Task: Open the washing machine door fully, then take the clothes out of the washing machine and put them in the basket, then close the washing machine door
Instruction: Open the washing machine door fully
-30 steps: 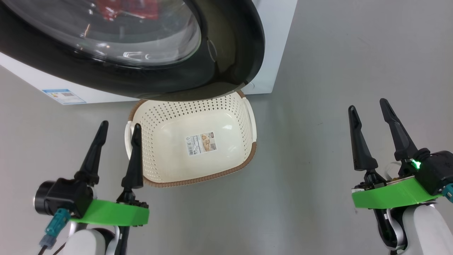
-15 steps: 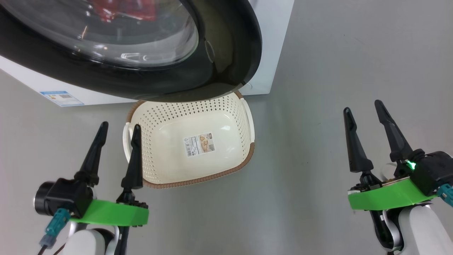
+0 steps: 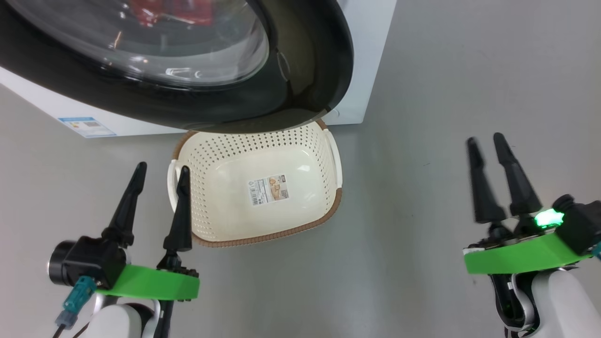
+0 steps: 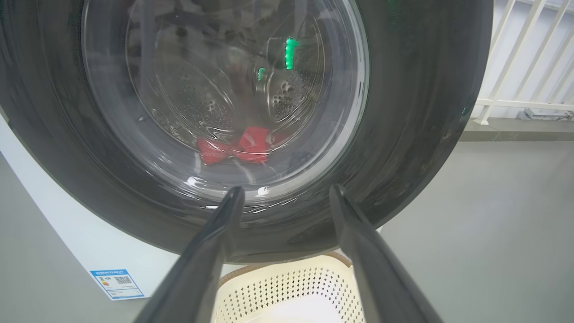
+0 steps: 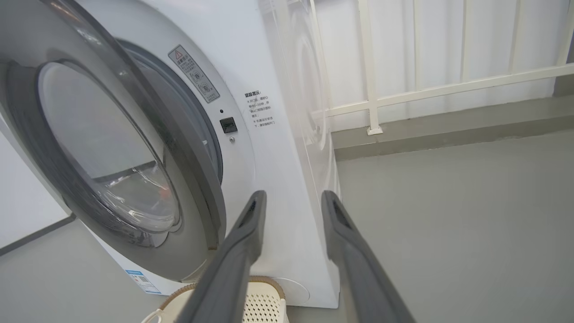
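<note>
Left gripper (image 3: 162, 166) of mine hangs spread and empty beside the basket (image 3: 211, 155). My right gripper (image 3: 484, 139), fingers parted, holds nothing, well right of it.

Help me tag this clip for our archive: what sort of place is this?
Probably a laundry corner, perhaps a balcony or a test room: a white front-loading washing machine with red clothes inside, a cream laundry basket on the bare grey floor, and a white railing behind.
</note>
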You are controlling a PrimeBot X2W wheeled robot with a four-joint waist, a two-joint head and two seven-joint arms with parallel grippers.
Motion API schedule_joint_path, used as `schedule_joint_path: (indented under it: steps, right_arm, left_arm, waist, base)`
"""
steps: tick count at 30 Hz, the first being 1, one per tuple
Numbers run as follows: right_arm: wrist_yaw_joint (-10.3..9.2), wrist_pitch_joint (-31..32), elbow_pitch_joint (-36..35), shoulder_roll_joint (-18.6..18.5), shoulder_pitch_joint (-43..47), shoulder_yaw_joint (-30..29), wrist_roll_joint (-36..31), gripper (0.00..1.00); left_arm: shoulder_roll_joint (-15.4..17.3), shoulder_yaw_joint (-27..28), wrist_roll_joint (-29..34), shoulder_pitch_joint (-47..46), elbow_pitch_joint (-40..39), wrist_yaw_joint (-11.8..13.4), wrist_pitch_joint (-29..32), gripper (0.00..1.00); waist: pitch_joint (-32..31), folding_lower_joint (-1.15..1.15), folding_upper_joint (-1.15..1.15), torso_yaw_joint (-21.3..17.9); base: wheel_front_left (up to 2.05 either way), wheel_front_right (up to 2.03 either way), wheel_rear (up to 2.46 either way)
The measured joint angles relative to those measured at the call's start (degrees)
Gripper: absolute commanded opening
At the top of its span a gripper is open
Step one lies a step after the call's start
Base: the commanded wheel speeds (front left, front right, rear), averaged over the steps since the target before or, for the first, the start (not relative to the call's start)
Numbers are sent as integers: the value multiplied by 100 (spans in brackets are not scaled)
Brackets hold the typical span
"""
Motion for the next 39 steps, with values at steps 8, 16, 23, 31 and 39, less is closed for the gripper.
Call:
schedule_joint_path:
  steps: [8, 16, 23, 31, 39]
  right_arm:
    - [-1, 0, 388, -3, -461, 297, 2521, 0]
    - [-1, 148, 770, -381, -1492, 1060, 5303, 0]
    - [-2, 1486, 1055, -565, -2296, 948, 7337, 0]
    - [-2, 3364, 1897, -615, -3270, 726, 8566, 0]
    - [-2, 4933, 2929, -900, -4305, 898, 9053, 0]
  left_arm:
    - [-1, -38, -14, 1, -3, -7, 0, 100]
    - [-1, -113, -62, 0, -8, -5, 0, 100]
    - [-1, -234, -155, -8, -9, -4, 0, 100]
    - [-2, -375, -214, -19, -20, 1, 0, 100]
    - [-2, -513, -258, -161, -31, 12, 0, 100]
  waist:
    - [30, 0, 0, 121]
    - [121, 0, 0, 262]
    - [208, 0, 0, 429]
    - [338, 0, 0, 591]
    - [508, 0, 0, 776]
  base:
    - [0, 0, 0]
    - [0, 0, 0]
    - [0, 0, 0]
    - [0, 0, 0]
    - [0, 0, 0]
